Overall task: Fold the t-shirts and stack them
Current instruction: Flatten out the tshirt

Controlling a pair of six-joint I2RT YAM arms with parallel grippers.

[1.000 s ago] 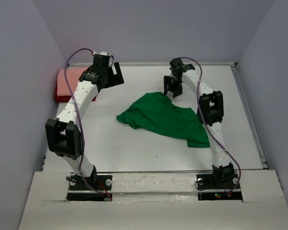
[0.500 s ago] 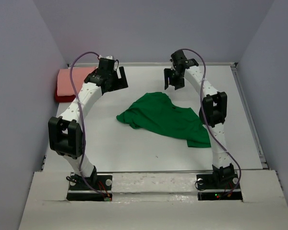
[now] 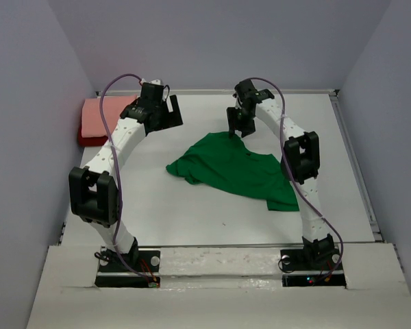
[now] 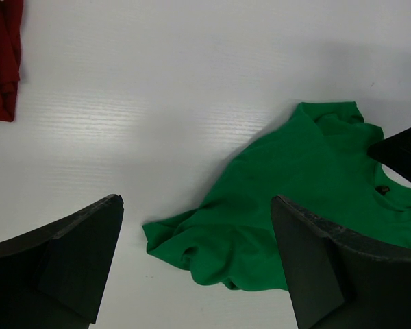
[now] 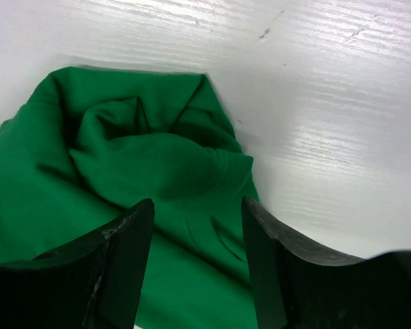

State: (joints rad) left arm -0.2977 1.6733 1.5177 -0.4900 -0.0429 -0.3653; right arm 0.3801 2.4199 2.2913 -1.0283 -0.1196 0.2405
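Note:
A bright green t-shirt (image 3: pixel 233 168) lies crumpled in the middle of the table. A folded salmon-pink t-shirt (image 3: pixel 99 113) rests on a dark red one (image 3: pixel 88 139) at the far left. My right gripper (image 3: pixel 237 127) hangs open just over the green shirt's far corner. In the right wrist view its fingertips straddle the bunched green cloth (image 5: pixel 123 171) with nothing pinched between them (image 5: pixel 197 205). My left gripper (image 3: pixel 166 113) is open wide above bare table, left of the green shirt (image 4: pixel 294 199). The dark red shirt's edge (image 4: pixel 1 55) shows in the left wrist view.
Grey walls enclose the white table (image 3: pixel 192 212) on three sides. The folded stack sits against the left wall. The right gripper's black body (image 4: pixel 404 154) pokes into the left wrist view at the right edge.
The right gripper lifted away toward the back, then came back down and left over the green shirt's far corner. The left gripper barely moved.

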